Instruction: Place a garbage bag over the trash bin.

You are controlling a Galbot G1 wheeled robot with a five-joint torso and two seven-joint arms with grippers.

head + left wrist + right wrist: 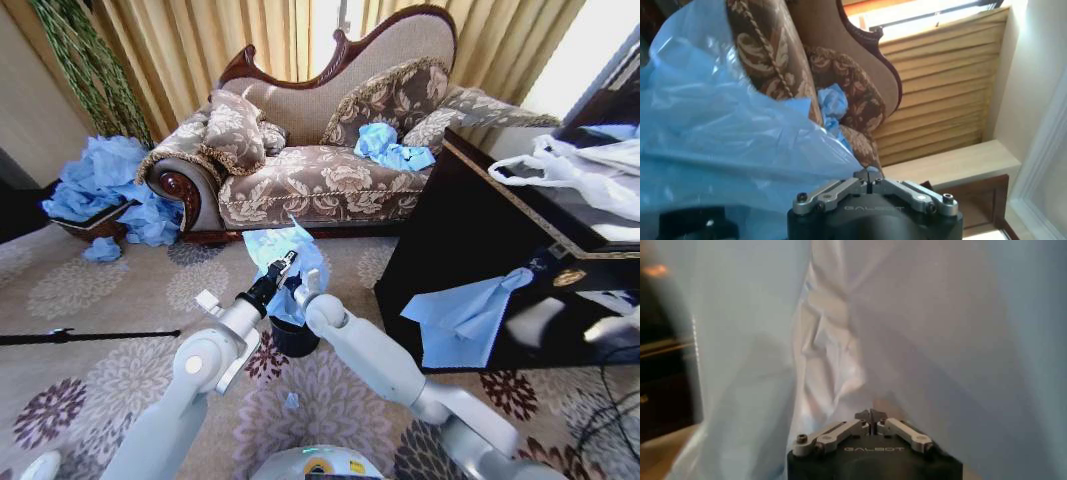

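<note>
Both grippers, left (289, 262) and right (303, 283), pinch garbage bag (283, 247) closed-jawed, directly above trash bin (293, 338).

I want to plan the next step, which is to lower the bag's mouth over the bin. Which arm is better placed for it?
Probably neither alone. Both the left gripper and the right gripper are shut on the garbage bag, held above the trash bin. The right is slightly nearer the bin, so it could lead.

Left pincer (869, 176) pinched on blue garbage bag (720, 150), patterned sofa (840, 75) behind
</note>
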